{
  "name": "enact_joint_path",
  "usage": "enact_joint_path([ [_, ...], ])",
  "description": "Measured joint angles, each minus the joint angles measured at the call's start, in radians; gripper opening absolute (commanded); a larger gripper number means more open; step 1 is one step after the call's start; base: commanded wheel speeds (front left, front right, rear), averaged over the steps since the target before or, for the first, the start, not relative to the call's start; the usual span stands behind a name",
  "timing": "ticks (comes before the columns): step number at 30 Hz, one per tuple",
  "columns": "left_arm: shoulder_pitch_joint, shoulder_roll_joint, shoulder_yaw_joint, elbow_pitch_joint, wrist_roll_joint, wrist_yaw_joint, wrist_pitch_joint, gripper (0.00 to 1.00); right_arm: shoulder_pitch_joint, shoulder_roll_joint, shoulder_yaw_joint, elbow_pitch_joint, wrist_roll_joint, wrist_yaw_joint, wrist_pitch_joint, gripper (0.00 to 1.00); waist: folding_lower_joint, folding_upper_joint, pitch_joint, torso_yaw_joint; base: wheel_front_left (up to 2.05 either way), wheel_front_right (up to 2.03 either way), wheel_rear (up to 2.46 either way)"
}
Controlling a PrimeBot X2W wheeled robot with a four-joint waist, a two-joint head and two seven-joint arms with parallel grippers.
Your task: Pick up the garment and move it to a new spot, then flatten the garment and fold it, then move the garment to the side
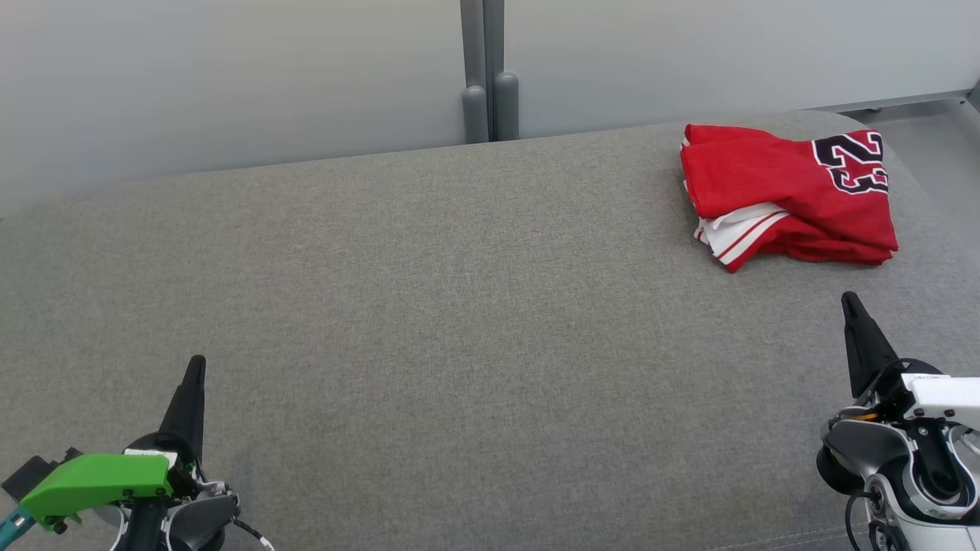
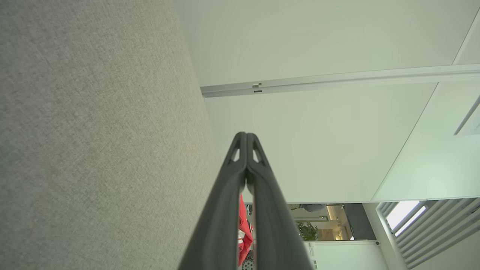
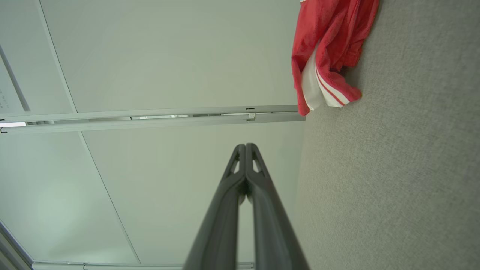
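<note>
Office-like room: pale partition panels (image 1: pixel 230 76) with metal frames (image 1: pixel 484 46) behind a grey upholstered bench (image 1: pixel 459 306).

Only legible mark: "23" (image 1: pixel 852 161) on the red garment (image 1: pixel 773 191) in the head view. Big black digits with a white outline, turned sideways in that view, on the top layer near the garment's far right corner. Right wrist view: faint small print (image 3: pixel 3 98) on the wall panel (image 3: pixel 22 56) at the left edge, too small to read.
</note>
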Motion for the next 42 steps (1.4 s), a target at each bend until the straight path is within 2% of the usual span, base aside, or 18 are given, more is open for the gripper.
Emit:
enact_joint_path([
  [42,-0.001,0.000,0.001,0.005,0.000,-0.004,0.003,0.00,-0.004,0.001,-0.001,0.003,0.000,0.007,0.002,0.00,0.0000,0.0000,0.000,0.000,0.00,0.00,0.00],
])
